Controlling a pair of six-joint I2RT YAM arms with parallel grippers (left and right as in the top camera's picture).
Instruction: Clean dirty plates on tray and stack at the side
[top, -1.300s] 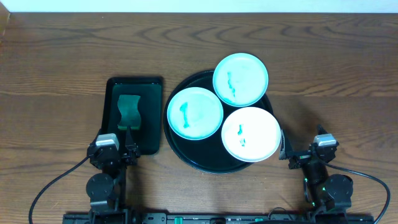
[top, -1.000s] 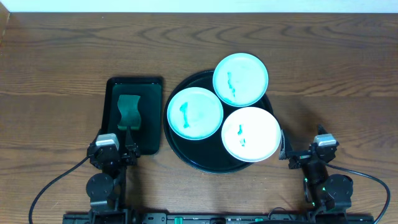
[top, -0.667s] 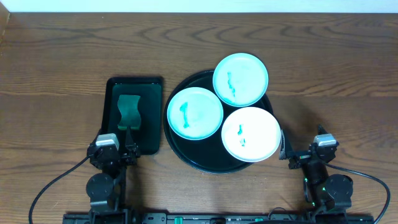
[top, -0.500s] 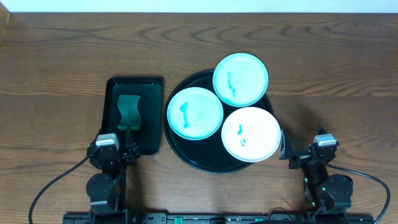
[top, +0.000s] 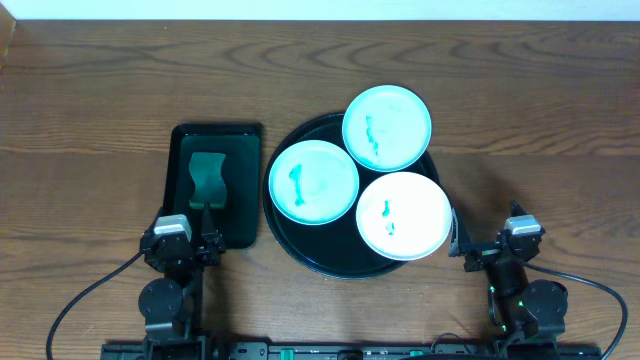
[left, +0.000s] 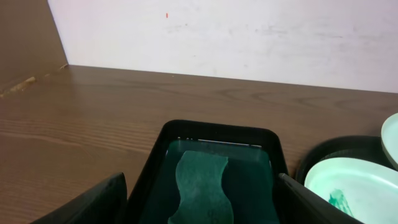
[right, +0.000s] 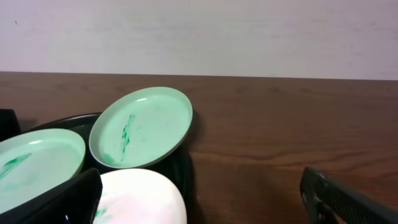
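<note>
**Nothing picked up yet: sponge first, then the plates**

Both my jaws stand wide apart and hold nothing. My left gripper (left: 202, 208) is held well up at the near end of the small rectangular tray (top: 180, 150), with its fingers spread to either side of the tray's width. The green sponge (top: 206, 175) lies flat in the tray just ahead of it. My right gripper (right: 202, 202) is parked at the near right of the round black tray (top: 292, 238), close to the nearest plate (top: 403, 215) but not touching it.

I judge the task to be at its very start. No plate is wiped and none is stacked beside the tray. The next move, as I see it, is for my left jaws to drop onto the sponge and close across its narrow waist. My right jaws would then need to steady or lift a plate by its rim, and the rim is shallow, so the grip must be low and square.

My count:
- Three plates, all on the round tray and each showing a green smear. One is at the left (top: 313, 181). One is at the far side (top: 387, 127), tilted and overhanging the rim. The nearest one juts over the right rim.
- One round tray.
- One rectangular tray.
- One sponge.
- Two grippers.

Everything rests on the wooden table (top: 100, 90).
</note>
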